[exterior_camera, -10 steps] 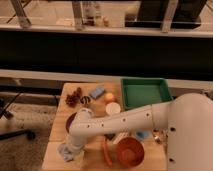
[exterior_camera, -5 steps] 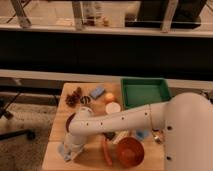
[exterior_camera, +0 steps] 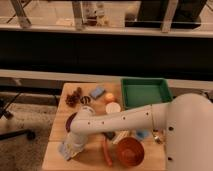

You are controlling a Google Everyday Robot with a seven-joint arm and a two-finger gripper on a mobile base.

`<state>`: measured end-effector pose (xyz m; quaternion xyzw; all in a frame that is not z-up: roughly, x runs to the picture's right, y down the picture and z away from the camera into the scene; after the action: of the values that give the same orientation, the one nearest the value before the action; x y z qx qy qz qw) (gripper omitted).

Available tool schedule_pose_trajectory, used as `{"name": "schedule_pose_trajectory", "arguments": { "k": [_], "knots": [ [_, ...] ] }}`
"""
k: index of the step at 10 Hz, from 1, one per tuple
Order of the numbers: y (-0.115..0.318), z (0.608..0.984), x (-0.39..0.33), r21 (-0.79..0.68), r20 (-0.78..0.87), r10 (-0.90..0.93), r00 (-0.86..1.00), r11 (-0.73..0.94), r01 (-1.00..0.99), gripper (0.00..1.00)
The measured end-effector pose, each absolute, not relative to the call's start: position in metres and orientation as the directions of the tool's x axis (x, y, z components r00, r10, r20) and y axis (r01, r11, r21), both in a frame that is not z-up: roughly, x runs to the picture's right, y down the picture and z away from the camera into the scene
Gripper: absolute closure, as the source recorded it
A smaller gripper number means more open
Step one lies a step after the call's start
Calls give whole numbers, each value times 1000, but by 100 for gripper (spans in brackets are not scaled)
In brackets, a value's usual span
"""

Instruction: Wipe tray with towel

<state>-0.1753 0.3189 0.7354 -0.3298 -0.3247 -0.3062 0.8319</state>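
Grip is the news. A second ago my gripper [exterior_camera: 74, 145] hung spread above the towel [exterior_camera: 65, 152]. Since then my arm has dropped and the jaws have clenched down onto the cloth. I believe a fold of it is pinched between them, but my own wrist hides the contact, so I would not swear to it until I lift.

For the task, this looks like the pick-up finishing, with the wiping not yet begun. The tray [exterior_camera: 146, 93] sits bare and green, and the towel is well apart from it, far to its left and much nearer the camera. My next job, as I judge it, is to raise the cloth and carry it up and across to the tray without dragging it through the clutter.

That clutter lies left of the tray and nearer the camera than it. A blue sponge [exterior_camera: 97, 91] and an orange fruit [exterior_camera: 109, 97] sit just to its left, and a brown bowl [exterior_camera: 131, 151] stands in front of it. A purple bowl [exterior_camera: 70, 121], half covered by my arm, lies just behind the towel.

Everything rests on a pale wooden table [exterior_camera: 58, 131]. Behind the tray runs a long dark counter [exterior_camera: 100, 55] with glass panels [exterior_camera: 50, 12] above it. Far left of the tray, speckled carpet [exterior_camera: 25, 150] and a chair base [exterior_camera: 10, 117] show.
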Motion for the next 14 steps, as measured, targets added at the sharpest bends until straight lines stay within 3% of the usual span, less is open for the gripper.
{"name": "schedule_pose_trajectory", "arguments": {
  "k": [5,14],
  "knots": [
    [309,720,-169,-335,749,-294,594,605,722,100],
    [251,662,-137,-239,721,-357,594,676,697,100]
  ]
}}
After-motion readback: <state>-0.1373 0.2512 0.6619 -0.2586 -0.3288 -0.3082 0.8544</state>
